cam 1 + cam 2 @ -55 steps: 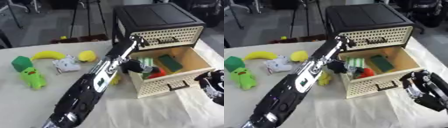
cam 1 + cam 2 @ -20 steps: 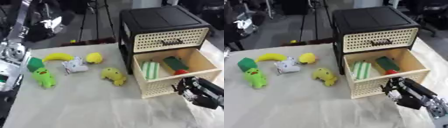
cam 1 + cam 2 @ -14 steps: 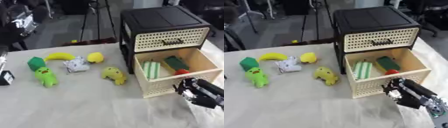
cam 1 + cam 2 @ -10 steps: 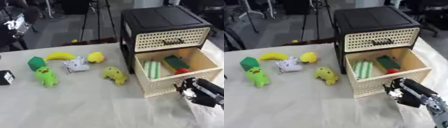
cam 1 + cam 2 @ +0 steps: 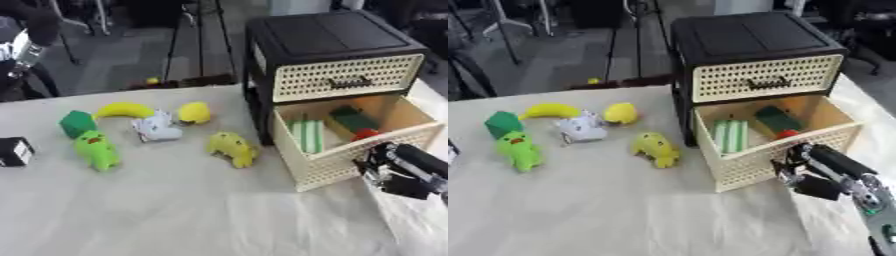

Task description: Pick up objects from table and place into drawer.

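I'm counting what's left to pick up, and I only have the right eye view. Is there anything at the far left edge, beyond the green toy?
Observer: Yes. The left eye view shows a black boxy shape with a white patch at the table's left edge. I can't tell what it is.
Operator: Does it touch the green toy?
Observer: No. A strip of bare tablecloth shows between it and the green toy.

Lower drawer (image 5: 350, 161) open, holding green and red items; six toys (image 5: 232, 148) loose on table left.
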